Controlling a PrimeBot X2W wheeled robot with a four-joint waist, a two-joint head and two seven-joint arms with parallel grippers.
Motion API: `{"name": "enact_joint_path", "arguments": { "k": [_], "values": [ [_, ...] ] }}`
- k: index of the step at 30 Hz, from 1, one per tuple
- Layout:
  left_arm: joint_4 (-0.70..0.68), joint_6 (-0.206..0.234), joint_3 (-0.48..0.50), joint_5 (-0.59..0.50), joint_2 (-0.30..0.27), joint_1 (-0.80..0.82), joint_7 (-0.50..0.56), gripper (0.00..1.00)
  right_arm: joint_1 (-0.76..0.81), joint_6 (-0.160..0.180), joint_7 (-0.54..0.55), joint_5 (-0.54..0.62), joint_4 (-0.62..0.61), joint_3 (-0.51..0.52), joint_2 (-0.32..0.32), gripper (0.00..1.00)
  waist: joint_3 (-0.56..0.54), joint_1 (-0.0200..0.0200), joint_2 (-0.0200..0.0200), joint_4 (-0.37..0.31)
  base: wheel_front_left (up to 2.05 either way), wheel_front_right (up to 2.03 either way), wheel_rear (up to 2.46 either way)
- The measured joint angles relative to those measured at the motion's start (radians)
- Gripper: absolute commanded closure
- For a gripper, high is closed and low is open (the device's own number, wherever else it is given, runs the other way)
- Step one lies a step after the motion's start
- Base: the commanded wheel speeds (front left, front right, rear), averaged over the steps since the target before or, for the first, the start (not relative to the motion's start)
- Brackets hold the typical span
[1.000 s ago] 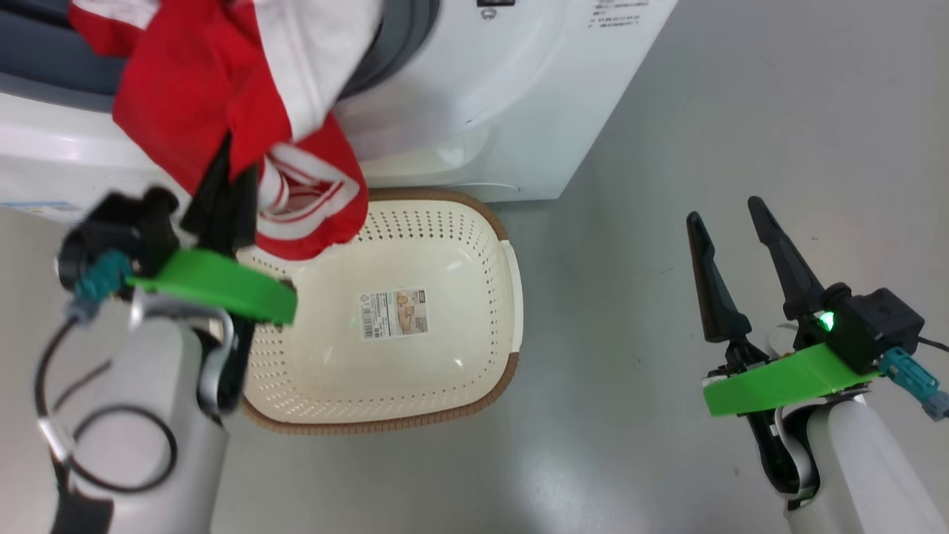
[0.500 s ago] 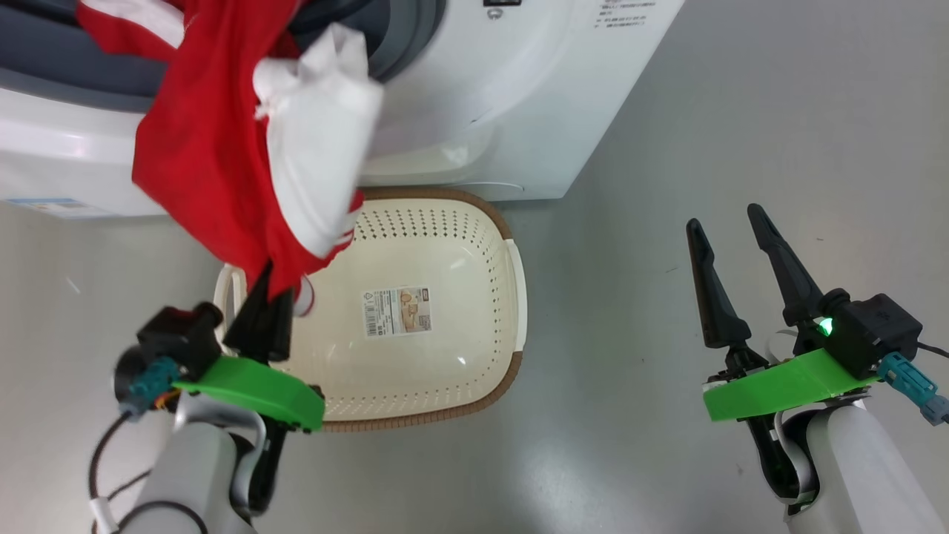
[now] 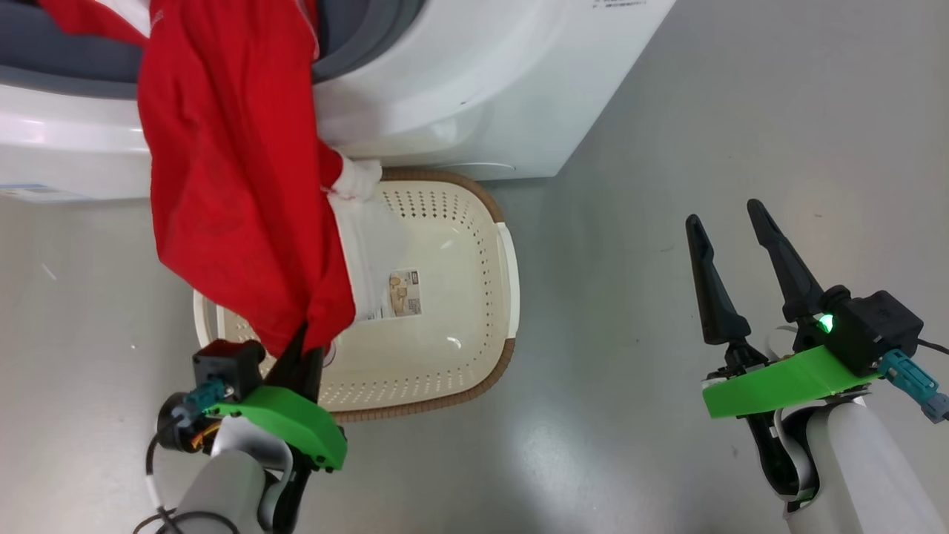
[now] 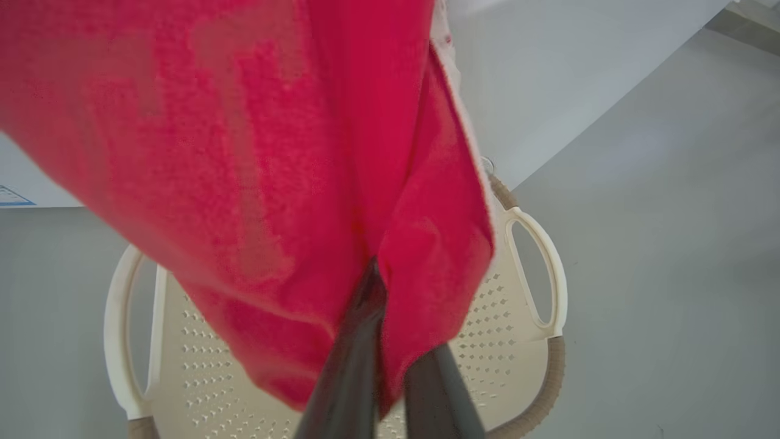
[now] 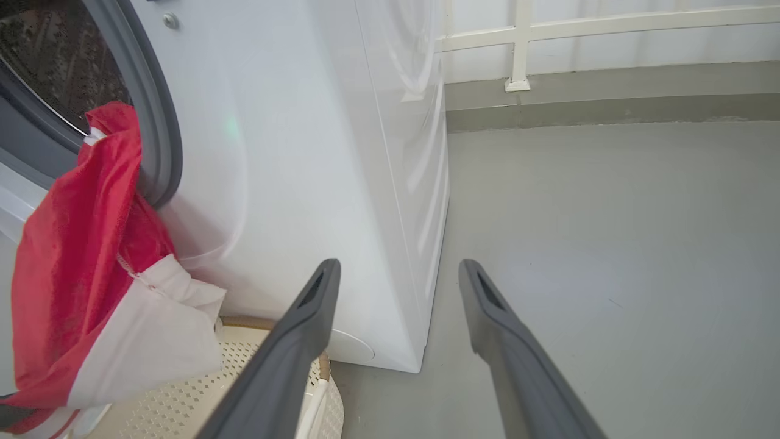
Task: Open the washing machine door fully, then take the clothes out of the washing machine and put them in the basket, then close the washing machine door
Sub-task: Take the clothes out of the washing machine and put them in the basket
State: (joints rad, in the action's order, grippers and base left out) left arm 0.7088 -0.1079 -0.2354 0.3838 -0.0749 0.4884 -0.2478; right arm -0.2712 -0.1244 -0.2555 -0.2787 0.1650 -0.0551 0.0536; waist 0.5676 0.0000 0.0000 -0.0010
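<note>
One smooth grey floor (image 3: 741,111) spreads under everything we see, glossy enough to catch the light. On it, at the far left, stands one washing machine (image 3: 474,89), boxy, white and shiny, with a grey rubber ring (image 5: 158,122) round its mouth and dark studded steel inside. Beyond its right side, in the right wrist view, a pale railing (image 5: 518,42) runs along the far wall.

From the mouth hang the clothes (image 3: 230,185): a long sheet of soft bright red cloth pulled down across the machine's front, with a white cloth part (image 3: 371,245) sagging from its right edge. We cannot tell whether this is one garment or more. The cloth blocks the left half of what lies below it.

That is the single basket (image 3: 511,274), set on the floor touching the machine's foot: cream plastic, perforated, rounded, with a brown woven-look rim and looped side handles. The white cloth dips into it and covers part of its one paper label (image 3: 406,293).

We count two pincers. Our left pincer (image 3: 302,348) is above the basket's near left corner, its dark fingers clamped on the red cloth's lowest point. Our right pincer (image 3: 725,211) hangs well to the right over bare floor, fingers spread wide and holding nothing.
</note>
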Motion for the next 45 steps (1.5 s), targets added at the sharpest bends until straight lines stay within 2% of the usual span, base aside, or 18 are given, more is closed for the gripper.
{"name": "enact_joint_path", "arguments": {
  "k": [7,14,25,26,28,32,34,35,36,38,45],
  "values": [
    [0.194,-0.016,-0.062,0.023,0.016,0.090,0.000,1.00,-0.019,0.000,0.000,0.000,-0.003,-0.006,0.000,0.00,0.028,0.0000,0.0000,-0.012,0.00,0.00,0.00],
    [0.300,-0.016,-0.104,0.053,0.025,0.164,-0.001,1.00,-0.027,0.000,0.000,0.000,-0.006,-0.007,0.000,0.00,0.051,0.0000,0.0000,-0.019,0.00,0.00,0.00],
    [0.321,-0.017,-0.113,0.083,0.001,0.264,-0.002,1.00,-0.053,0.000,0.000,0.000,-0.016,-0.006,0.000,0.00,0.093,0.0000,0.0000,-0.026,0.00,0.00,0.00],
    [0.318,-0.017,-0.106,0.083,-0.002,0.268,-0.002,0.91,-0.058,0.000,0.000,0.000,-0.016,-0.006,0.000,0.00,0.096,0.0000,0.0000,-0.026,0.00,0.00,0.00],
    [0.307,-0.017,-0.092,0.083,-0.006,0.274,-0.002,0.85,-0.064,0.000,0.000,0.000,-0.017,-0.005,0.000,0.00,0.101,0.0000,0.0000,-0.026,0.00,0.00,0.00],
    [0.291,-0.017,-0.073,0.081,-0.008,0.274,-0.002,0.56,-0.064,0.000,0.000,0.000,-0.017,-0.006,0.000,0.00,0.102,0.0000,0.0000,-0.027,0.00,0.00,0.00],
    [0.287,-0.017,-0.065,0.074,-0.008,0.274,-0.002,0.49,-0.064,0.000,0.000,0.000,-0.017,-0.007,0.000,0.00,0.101,0.0000,0.0000,-0.028,0.00,0.00,0.00],
    [0.284,-0.017,-0.060,0.073,-0.008,0.274,-0.002,0.27,-0.064,0.000,0.000,0.000,-0.017,-0.007,0.000,0.00,0.100,0.0000,0.0000,-0.028,0.00,0.00,0.00],
    [0.282,-0.017,-0.057,0.073,-0.008,0.274,-0.002,0.11,-0.064,0.000,0.000,0.000,-0.017,-0.008,0.000,0.00,0.099,0.0000,0.0000,-0.029,0.00,0.00,0.00],
    [0.278,-0.017,-0.052,0.073,-0.008,0.274,-0.002,0.01,-0.064,0.000,0.000,0.000,-0.016,-0.011,0.000,0.00,0.097,0.0000,0.0000,-0.030,0.00,0.00,0.00],
    [0.263,-0.017,-0.041,0.065,-0.007,0.274,-0.002,0.00,-0.063,0.000,0.000,-0.001,-0.016,-0.015,0.000,0.00,0.089,0.0000,0.0000,-0.029,0.00,0.00,0.00]
  ]
}}
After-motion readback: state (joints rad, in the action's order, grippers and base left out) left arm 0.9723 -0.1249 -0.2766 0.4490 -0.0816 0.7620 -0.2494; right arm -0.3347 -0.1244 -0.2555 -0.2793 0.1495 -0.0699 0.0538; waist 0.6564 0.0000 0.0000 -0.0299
